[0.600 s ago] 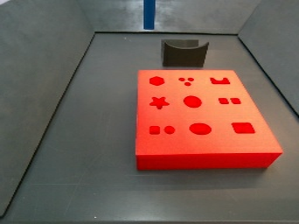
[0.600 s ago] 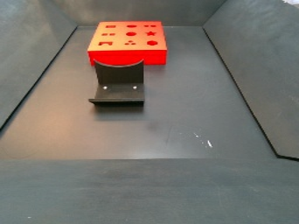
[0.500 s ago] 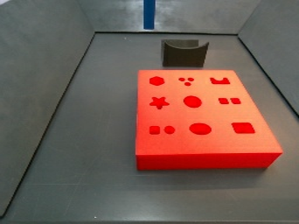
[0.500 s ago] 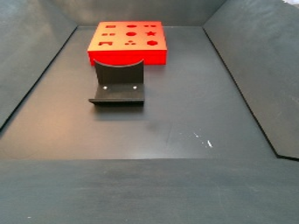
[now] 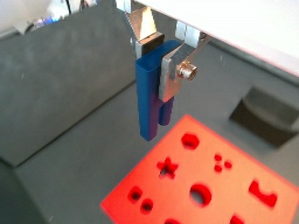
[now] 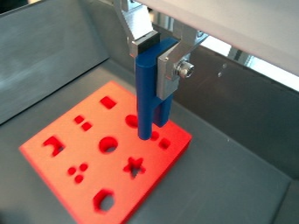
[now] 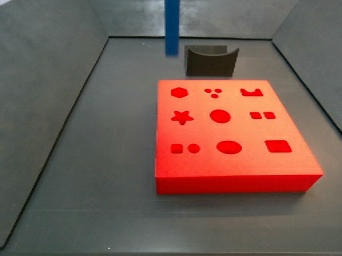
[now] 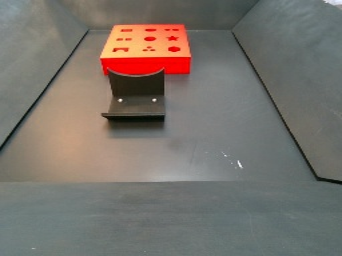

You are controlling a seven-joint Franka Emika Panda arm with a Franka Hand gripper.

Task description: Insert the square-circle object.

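Two thin parallel prongs make up the square-circle object (image 5: 149,94), a long bright-blue peg that hangs upright from the gripper (image 5: 163,63) in both wrist views. The gripper's flat silver fingers (image 6: 167,66) are clamped on the peg's upper part, so it is closed on the peg. The peg's lower end is free in the air above the red block (image 6: 103,157) and does not touch it. In a side view only the peg's lower length (image 7: 171,28) comes in from the top edge of the picture, just to the left of the fixture (image 7: 211,59); the gripper itself is out of that picture.

The red block (image 7: 231,135) lies flat on the dark bench, its top cut with shaped holes: a hexagon, a star, circles, squares, an oval. The fixture, a dark bracket, stands just beyond the block's far edge in one side view and in front of the block (image 8: 148,49) in the other, where it appears at (image 8: 135,93). Grey walls enclose the bench on all sides.
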